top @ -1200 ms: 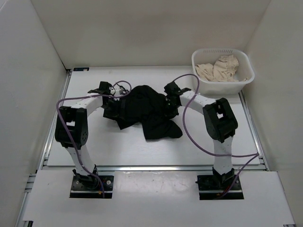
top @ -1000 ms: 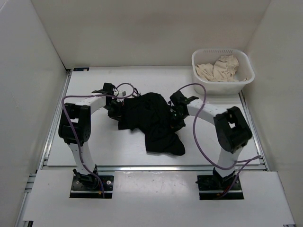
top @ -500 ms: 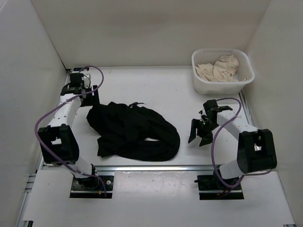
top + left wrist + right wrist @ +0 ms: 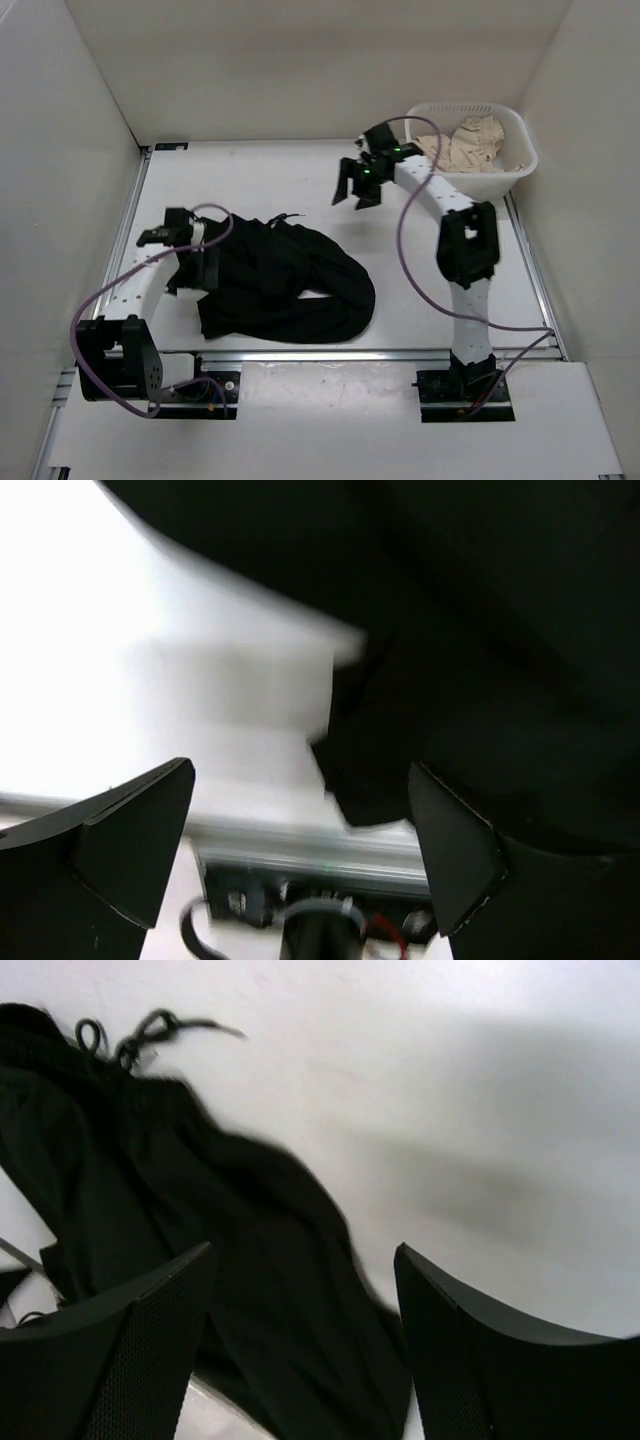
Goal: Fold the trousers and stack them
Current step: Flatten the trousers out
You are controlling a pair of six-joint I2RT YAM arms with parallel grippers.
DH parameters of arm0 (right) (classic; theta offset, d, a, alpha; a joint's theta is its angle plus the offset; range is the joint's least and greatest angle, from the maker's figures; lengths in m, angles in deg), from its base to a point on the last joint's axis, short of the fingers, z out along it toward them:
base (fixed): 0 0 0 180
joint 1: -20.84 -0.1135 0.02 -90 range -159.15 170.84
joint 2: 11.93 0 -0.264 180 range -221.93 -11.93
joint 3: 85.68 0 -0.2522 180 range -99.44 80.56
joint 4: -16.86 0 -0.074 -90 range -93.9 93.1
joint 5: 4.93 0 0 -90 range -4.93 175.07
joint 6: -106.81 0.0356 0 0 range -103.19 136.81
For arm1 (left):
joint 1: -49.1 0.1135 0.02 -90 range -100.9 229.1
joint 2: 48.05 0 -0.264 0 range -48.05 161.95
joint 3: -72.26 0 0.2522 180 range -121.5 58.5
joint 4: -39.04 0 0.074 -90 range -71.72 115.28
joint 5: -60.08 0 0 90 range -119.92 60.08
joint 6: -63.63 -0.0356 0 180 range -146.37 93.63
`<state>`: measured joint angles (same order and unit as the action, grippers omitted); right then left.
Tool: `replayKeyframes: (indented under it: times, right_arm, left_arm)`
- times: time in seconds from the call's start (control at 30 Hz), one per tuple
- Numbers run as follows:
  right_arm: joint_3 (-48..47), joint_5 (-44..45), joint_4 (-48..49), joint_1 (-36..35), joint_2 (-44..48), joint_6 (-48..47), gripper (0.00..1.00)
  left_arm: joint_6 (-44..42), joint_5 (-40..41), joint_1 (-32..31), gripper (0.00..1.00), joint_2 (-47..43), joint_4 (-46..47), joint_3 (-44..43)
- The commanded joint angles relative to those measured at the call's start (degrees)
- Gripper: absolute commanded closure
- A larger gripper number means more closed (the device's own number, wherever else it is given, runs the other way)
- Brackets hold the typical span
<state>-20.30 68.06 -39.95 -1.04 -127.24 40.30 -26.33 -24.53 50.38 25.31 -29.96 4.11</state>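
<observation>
The trousers (image 4: pixel 285 285) lie in a crumpled, unfolded heap at the near left of the table (image 4: pixel 280 170), with the drawstring (image 4: pixel 288 217) on the far edge. The left gripper (image 4: pixel 195 272) hangs at the heap's left edge, fingers apart, holding nothing. The right gripper (image 4: pixel 357 186) hovers far right near the basket (image 4: pixel 470 186), fingers apart, well clear of the cloth.

Step in hand, as judged: spread the garment flat. Locate the waistband by the drawstring. Pinch one corner per gripper. Draw outward evenly so the legs do not twist.
</observation>
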Motion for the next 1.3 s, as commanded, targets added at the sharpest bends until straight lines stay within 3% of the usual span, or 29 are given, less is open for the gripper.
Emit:
replayKeyframes:
  times: [0.0, 0.03, 0.13, 0.23, 0.33, 0.37, 0.4, 0.47, 0.5, 0.57, 0.6, 0.63, 0.8, 0.97, 1.17, 1.23, 1.27]
  right_arm:
    - [-18.67, -3.19, -0.44, -6.83, -12.80, 1.21, 0.23]
    - [-22.07, -4.24, -0.46, -7.55, -19.10, 2.08, 0.22]
    - [-26.41, -4.25, -0.55, -10.53, -25.91, 2.79, 0.19]
    - [-22.65, -7.05, 1.56, -13.00, -27.08, 2.27, 0.18]
    - [-19.91, -4.45, 0.95, -14.58, -26.47, -0.63, 0.20]
    - [-17.90, -3.39, 0.95, -15.19, -26.46, -1.16, 0.34]
    - [-16.92, -2.85, 0.95, -15.20, -25.77, -1.16, 0.49]
    - [-15.43, -0.14, -0.36, -13.72, -25.14, 1.29, 0.90]
    - [-14.64, 1.09, -0.37, -12.49, -23.23, 4.61, 1.00]
    - [-6.17, 1.63, 3.20, -7.50, -19.02, 9.10, 1.00]
    - [-2.02, 2.42, 5.67, -5.81, -12.38, 13.73, 1.00]
    - [1.85, 8.17, 7.96, -2.75, -8.66, 15.96, 1.00]
    - [19.01, 29.26, 4.55, 2.11, 14.20, 23.87, 1.00]
    - [27.20, 39.84, -2.46, 2.90, 27.56, 28.36, 1.00]
    - [37.92, 38.99, -1.34, 7.73, 35.50, 31.09, 1.00]
    - [40.46, 38.29, -3.79, 8.44, 36.11, 31.71, 0.94]
    - [41.61, 37.33, -4.32, 8.44, 36.73, 31.71, 0.77]
  left_arm:
    - [-0.03, 4.27, -2.06, 0.01, -2.69, -4.62, 8.40]
    - [-0.03, 5.41, -4.16, 0.00, -3.31, -3.48, 10.34]
    - [-0.03, 6.04, -7.68, 0.00, -2.53, -2.76, 14.13]
    - [-0.03, 5.33, -11.03, 0.00, 0.90, 2.57, 17.20]
    - [-0.03, 7.09, -12.26, 0.00, 5.37, 7.59, 18.97]
    - [-0.03, 7.09, -12.26, 0.06, 7.74, 9.35, 18.97]
    - [-0.03, 7.09, -12.26, 0.32, 8.80, 9.36, 18.97]
    - [-0.03, 7.79, -12.26, 0.80, 10.39, 9.89, 18.36]
    - [-0.03, 10.15, -11.13, 0.86, 10.40, 9.89, 17.83]
    - [-0.03, 12.79, -8.59, 0.86, 9.79, 10.51, 15.82]
    - [-0.03, 14.63, -4.48, 0.86, 8.22, 10.51, 14.68]
    - [-0.03, 15.17, -2.09, 0.86, 7.50, 10.51, 11.88]
    - [-0.03, 16.32, 11.88, 0.86, 6.35, 10.51, 4.22]
    - [-0.03, 16.85, 21.74, 0.86, 9.07, 11.03, -0.35]
    - [-0.03, 18.25, 25.44, 0.86, 11.89, 11.03, -3.88]
    - [-0.03, 18.78, 25.44, 0.86, 11.89, 9.90, -3.88]
    - [-0.03, 18.78, 25.44, 0.86, 11.89, 9.20, -3.88]
